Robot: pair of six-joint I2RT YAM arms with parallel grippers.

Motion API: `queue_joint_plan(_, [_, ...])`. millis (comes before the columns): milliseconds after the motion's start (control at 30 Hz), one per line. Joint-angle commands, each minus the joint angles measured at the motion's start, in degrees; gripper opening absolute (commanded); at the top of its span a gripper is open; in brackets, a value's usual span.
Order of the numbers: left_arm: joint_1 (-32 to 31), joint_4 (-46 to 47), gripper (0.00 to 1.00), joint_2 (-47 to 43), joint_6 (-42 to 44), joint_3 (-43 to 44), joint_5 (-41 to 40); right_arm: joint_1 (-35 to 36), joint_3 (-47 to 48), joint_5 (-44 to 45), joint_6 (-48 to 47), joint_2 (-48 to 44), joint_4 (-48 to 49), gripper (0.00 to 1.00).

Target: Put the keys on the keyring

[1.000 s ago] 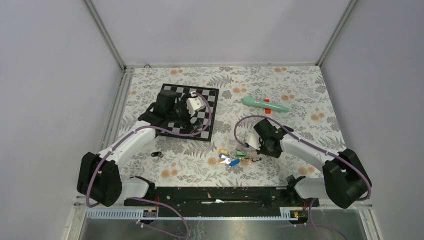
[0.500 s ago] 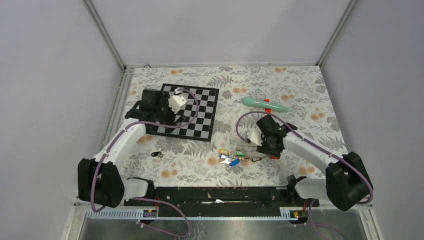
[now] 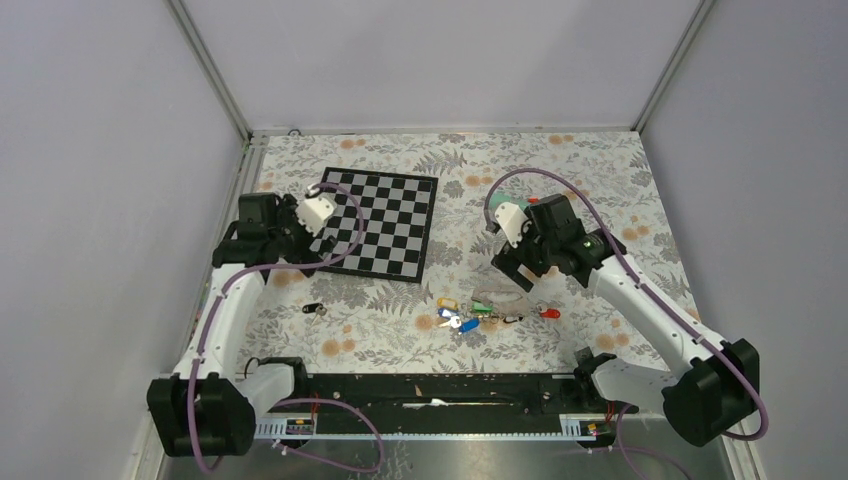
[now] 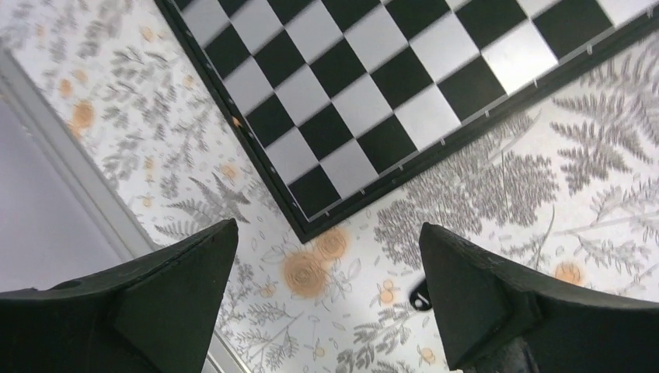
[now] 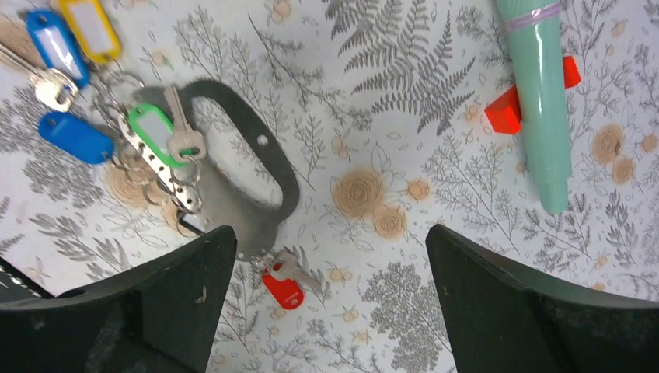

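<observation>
The keyring (image 5: 281,169), a grey metal loop, lies flat on the floral cloth, also seen from above (image 3: 500,297). Green (image 5: 151,128), blue (image 5: 74,137) and yellow (image 5: 89,27) tagged keys cluster at its left end (image 3: 455,316). A red-tagged key (image 5: 284,290) touches the loop's lower end; I cannot tell whether it is threaded on. A black-tagged key (image 3: 314,309) lies alone to the left. My right gripper (image 5: 330,245) hangs open above the red key, holding nothing. My left gripper (image 4: 328,233) is open and empty over the chessboard's near-left corner.
A black-and-white chessboard (image 3: 385,222) lies at the centre left. A teal tube (image 5: 536,101) with red parts lies behind the keyring, mostly hidden under my right arm in the top view. A metal rail (image 3: 232,210) runs along the cloth's left edge.
My right gripper opened, rose and drew back from the keyring, leaving the red key by the loop. My left arm swung left, off the chessboard.
</observation>
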Motion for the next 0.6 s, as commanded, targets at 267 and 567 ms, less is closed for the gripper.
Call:
queue_joint_plan(267, [0.8, -13.5, 0.86, 8.8, 9.5, -3.7, 1.2, -0.6, -2.9, -8.6, 8.7, -5.3, 7.1, 1.0])
queue_joint_plan(567, [0.8, -10.7, 0.73, 15.2, 1.5, -5.4, -0.2, -1.3, -6.3, -8.0, 8.0, -5.9, 7.1, 1.0])
